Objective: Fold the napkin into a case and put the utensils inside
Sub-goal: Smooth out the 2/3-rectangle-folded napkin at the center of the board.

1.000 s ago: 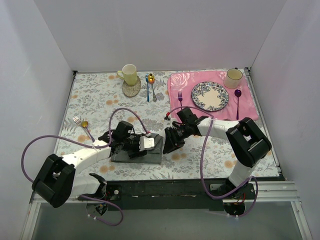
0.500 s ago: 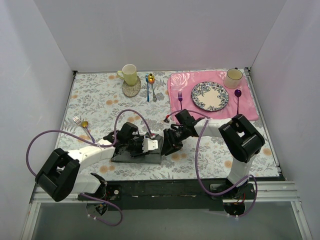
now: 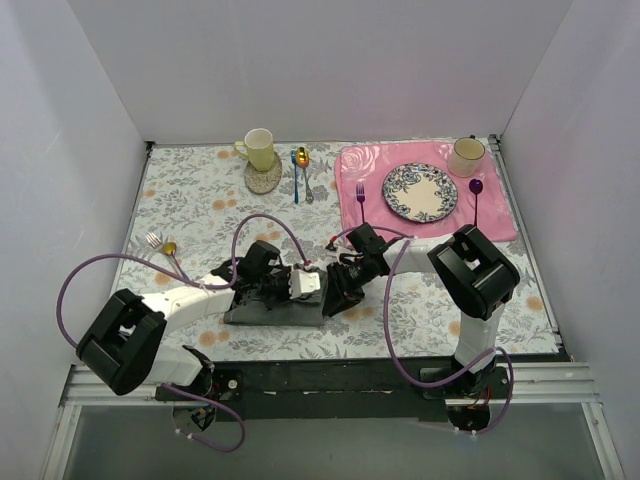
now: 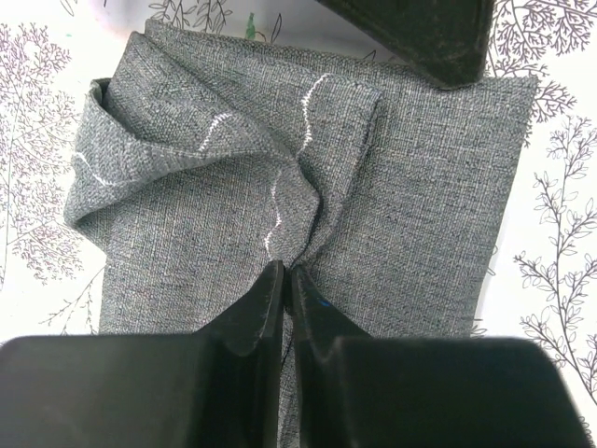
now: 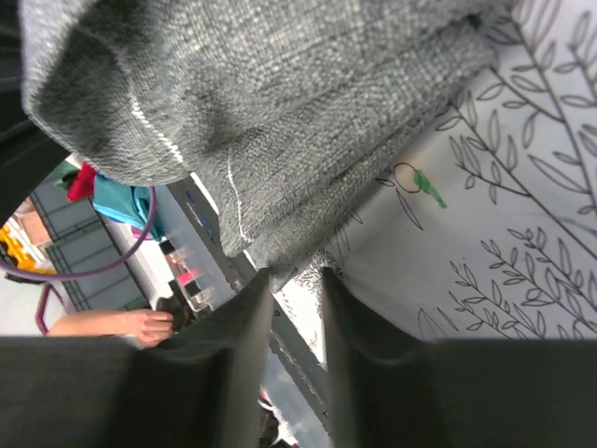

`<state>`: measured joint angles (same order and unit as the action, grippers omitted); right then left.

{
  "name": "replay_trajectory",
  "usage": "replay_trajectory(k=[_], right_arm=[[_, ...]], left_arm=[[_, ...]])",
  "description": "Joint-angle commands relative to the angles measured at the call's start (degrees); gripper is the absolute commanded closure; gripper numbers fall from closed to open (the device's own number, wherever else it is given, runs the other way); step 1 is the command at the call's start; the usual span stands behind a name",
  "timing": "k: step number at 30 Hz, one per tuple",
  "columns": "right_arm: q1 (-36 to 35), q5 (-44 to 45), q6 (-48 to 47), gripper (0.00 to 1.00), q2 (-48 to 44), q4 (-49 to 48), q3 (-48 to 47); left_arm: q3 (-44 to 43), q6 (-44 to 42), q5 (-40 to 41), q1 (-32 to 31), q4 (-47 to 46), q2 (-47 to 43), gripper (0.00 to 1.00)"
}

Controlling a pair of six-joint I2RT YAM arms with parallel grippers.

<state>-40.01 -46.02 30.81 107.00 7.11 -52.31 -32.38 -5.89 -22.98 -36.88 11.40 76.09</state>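
Near the bench point(image 3: 180, 200) front edge, the right gripper point(image 5: 297, 278) sat barely parted at the napkin point(image 4: 410, 187) hem, hold unclear; the left gripper point(image 4: 285, 273) pinched a fold.

Both arms are the same build. Left arm point(image 3: 185, 297) and right arm point(image 3: 468, 345): white links, chunky black joint housings. A purple cable point(image 3: 60, 300) loops off each one. Left end effector point(image 4: 287, 275) and right end effector point(image 5: 297, 275): matte black tapered fingers point(image 4: 247, 322), white block behind the left.
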Motion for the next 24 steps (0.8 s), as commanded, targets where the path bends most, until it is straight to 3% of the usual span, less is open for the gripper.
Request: replay_trajectory(k=[1,2,5,16,24], right_arm=[[-0.51,0.76,0.57,0.73,0.84,0.45,-0.69],[-0.51,0.76,0.74,0.83,0.93,0.36,-0.68],[-0.42,0.84,1.27,0.99,1.37,0.36,-0.95],[-0.07,1.11,1.10,0.99,1.46,1.14,-1.56],[3.44,-0.21,-7.85,0.69,-3.72,10.97,-4.19]], left_arm=[[-2.33,1.75,-0.66,-0.47,-0.85,-0.24,1.00],[-2.68,2.37,-0.83,-0.47,-1.03,-0.33,1.00],[-3.91,4.48,-1.36,-0.82,-1.12,-0.86,1.00],[-2.60,3.96,-0.23,-3.02,-0.76,0.63,1.00],[1.00,2.46,0.39,-3.02,-1.90,1.16,1.00]])
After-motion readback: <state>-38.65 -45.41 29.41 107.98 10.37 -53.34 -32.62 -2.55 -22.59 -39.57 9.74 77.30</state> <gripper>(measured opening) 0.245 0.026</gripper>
